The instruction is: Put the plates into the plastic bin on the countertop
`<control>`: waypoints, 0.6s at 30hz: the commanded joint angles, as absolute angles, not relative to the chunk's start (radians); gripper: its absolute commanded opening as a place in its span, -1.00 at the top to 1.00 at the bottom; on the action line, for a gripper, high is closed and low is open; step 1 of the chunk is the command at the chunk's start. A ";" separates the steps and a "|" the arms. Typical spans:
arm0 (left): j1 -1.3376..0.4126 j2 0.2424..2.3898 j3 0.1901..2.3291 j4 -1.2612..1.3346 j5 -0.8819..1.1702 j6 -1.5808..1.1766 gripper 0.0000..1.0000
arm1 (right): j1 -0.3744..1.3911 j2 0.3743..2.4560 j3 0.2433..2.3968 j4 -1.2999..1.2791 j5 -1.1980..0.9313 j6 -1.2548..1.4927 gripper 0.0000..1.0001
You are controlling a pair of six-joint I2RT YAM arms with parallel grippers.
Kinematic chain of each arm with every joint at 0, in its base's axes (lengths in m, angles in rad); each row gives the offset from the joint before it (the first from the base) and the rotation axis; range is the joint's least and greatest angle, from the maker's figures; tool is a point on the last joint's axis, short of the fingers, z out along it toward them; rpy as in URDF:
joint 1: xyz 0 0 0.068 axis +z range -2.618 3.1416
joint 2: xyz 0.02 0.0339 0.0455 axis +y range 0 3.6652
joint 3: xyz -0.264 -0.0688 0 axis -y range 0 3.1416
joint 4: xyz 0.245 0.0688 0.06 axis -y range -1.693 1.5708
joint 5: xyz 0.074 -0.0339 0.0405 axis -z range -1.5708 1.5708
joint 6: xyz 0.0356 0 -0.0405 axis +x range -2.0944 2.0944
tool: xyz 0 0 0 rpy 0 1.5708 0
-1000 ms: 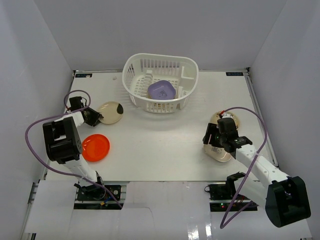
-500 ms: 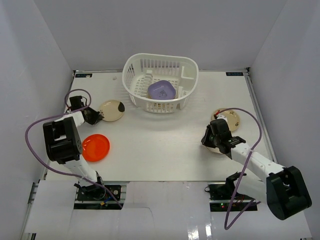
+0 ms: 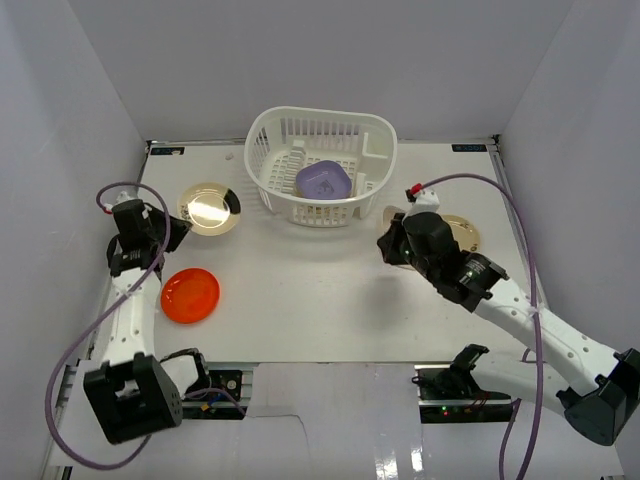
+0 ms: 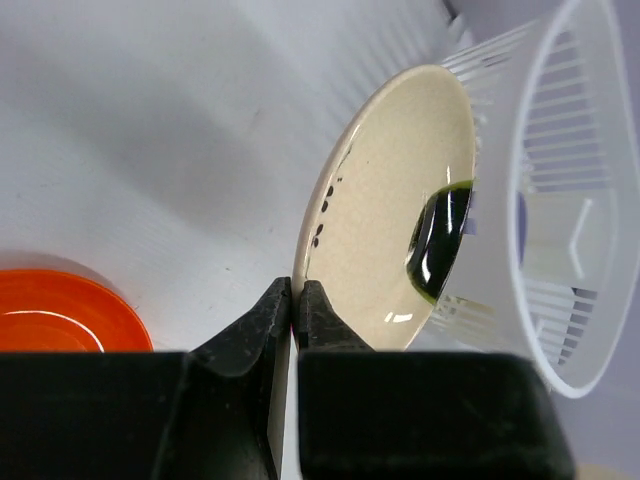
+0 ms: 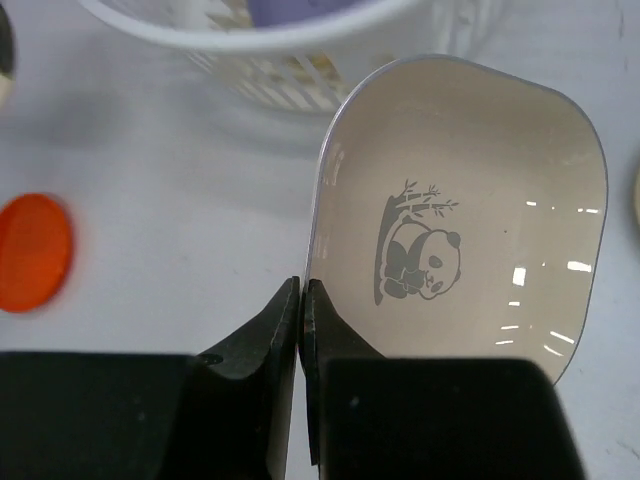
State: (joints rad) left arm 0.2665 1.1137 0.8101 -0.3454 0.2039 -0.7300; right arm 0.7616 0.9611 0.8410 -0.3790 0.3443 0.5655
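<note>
The white plastic bin (image 3: 372, 150) stands at the back centre of the countertop (image 3: 300, 280), with a lavender plate (image 3: 323, 180) inside. My left gripper (image 3: 178, 226) (image 4: 297, 300) is shut on the rim of a round cream plate with a dark green patch (image 3: 208, 208) (image 4: 390, 240), held tilted above the countertop left of the bin (image 4: 560, 200). My right gripper (image 3: 392, 242) (image 5: 301, 300) is shut on the edge of a cream rounded-rectangular plate with a panda print (image 5: 470, 210), held up just right of and in front of the bin (image 5: 250, 30).
An orange-red plate (image 3: 190, 295) (image 4: 60, 310) (image 5: 33, 250) lies flat at the front left. A tan round plate (image 3: 464, 234) lies at the right, partly behind the right arm. White walls bound the countertop on three sides.
Both grippers have shut on plate rims and lifted them. The right arm swung up and left toward the bin with the panda plate. The left arm drew back and raised the cream plate.
</note>
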 commanded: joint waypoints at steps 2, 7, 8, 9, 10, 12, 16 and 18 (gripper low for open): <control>0.268 0.906 0.784 -0.403 0.170 -0.703 1.00 | 0.833 1.060 1.081 -0.315 0.414 0.378 0.85; 0.268 0.804 0.819 -0.436 0.212 -0.689 1.00 | 0.844 1.377 1.429 -0.232 0.318 0.074 0.85; 0.268 0.786 0.831 -0.437 0.224 -0.689 1.00 | 0.844 1.446 1.503 -0.262 0.301 0.020 0.85; 0.268 0.784 0.848 -0.445 0.235 -0.687 1.00 | 0.841 1.585 1.669 -0.288 0.285 -0.061 0.85; 0.268 0.779 0.880 -0.448 0.254 -0.687 1.00 | 0.839 1.648 1.746 -0.310 0.241 -0.095 0.85; 0.268 0.784 0.914 -0.460 0.270 -0.689 1.00 | 0.828 1.819 1.923 -0.336 0.206 -0.156 0.85; 0.268 0.807 0.979 -0.463 0.324 -0.701 1.00 | 0.805 1.997 2.049 -0.342 0.158 -0.184 0.85; 0.267 0.831 1.015 -0.463 0.353 -0.715 1.00 | 0.782 2.063 2.074 -0.337 0.132 -0.183 0.85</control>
State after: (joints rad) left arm 0.2665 0.8146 0.9482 -0.4725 0.2813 -0.6994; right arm 0.8177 2.0068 2.0014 -0.3088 0.1894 -0.1028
